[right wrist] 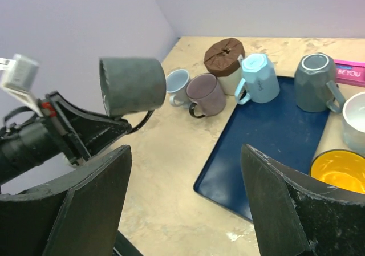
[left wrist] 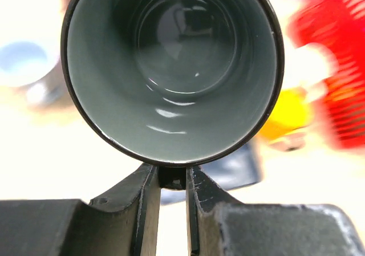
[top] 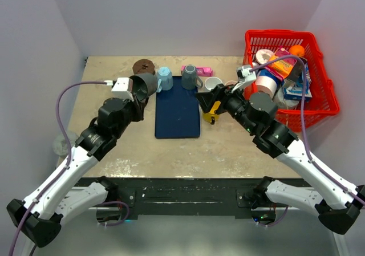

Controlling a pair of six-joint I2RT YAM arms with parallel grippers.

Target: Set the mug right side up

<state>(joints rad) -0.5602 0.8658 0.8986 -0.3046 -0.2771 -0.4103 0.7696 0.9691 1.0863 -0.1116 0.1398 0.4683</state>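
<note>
Your left pincer (left wrist: 172,179) is clamped on the handle of the dark grey ceramic mug (left wrist: 171,68), tipped sideways above the worktop (top: 228,147); next, roll it mouth-up and lower it.

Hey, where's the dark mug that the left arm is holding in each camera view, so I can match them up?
Top external: dark mug, upper left of centre, just left of the blue tray.
Left wrist: mug fills the upper frame, mouth toward camera, handle pinched by the left gripper.
Right wrist: mug upper left, on its side in the air.
Shared landmark: the blue tray, seen in all three.
</note>
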